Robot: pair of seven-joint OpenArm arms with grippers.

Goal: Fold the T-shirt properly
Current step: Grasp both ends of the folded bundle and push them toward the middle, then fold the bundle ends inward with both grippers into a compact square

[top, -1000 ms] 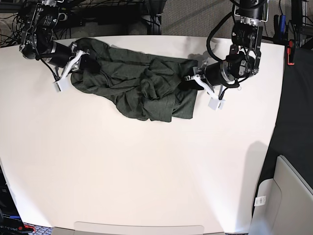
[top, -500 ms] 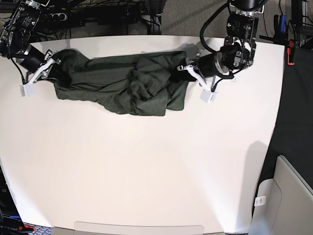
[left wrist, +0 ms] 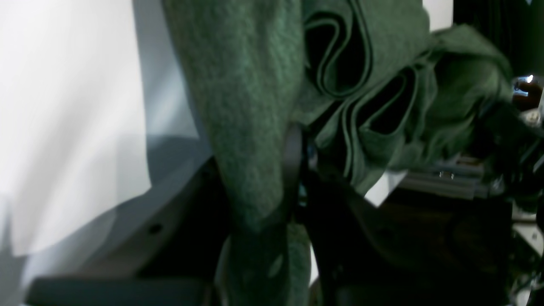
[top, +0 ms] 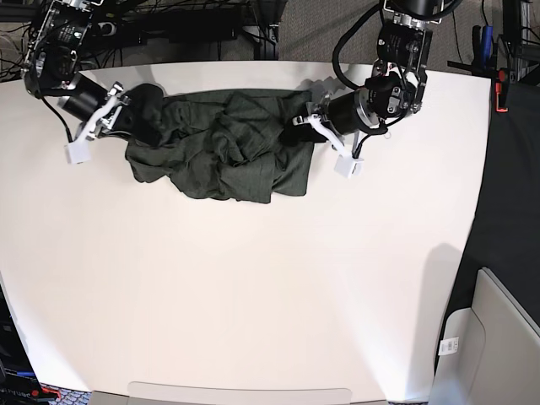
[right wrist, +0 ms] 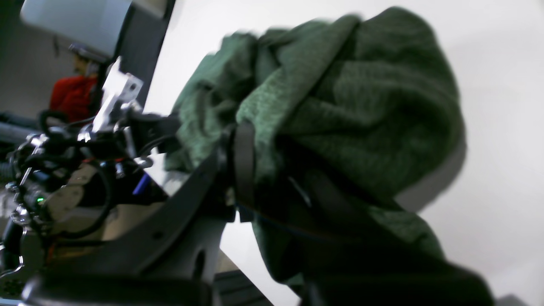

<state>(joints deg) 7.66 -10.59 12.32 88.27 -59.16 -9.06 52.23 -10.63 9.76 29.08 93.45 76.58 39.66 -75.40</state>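
The dark olive-green T-shirt (top: 224, 148) lies bunched and wrinkled at the back of the white table (top: 253, 287). My left gripper (top: 314, 128) is on the base view's right, shut on the shirt's right end. In the left wrist view the fabric (left wrist: 250, 106) is pinched between the fingers. My right gripper (top: 116, 114) is on the base view's left, shut on the shirt's left end. The right wrist view shows cloth (right wrist: 340, 97) bunched over the jaws.
Cables and dark equipment (top: 194, 25) run behind the table's back edge. A pale bin (top: 494, 346) stands at the lower right off the table. A red object (top: 503, 89) hangs by the right edge.
Both grippers moved inward along the table's back, the right arm back toward the centre and the left arm further left. The shirt went from stretched out to more bunched.
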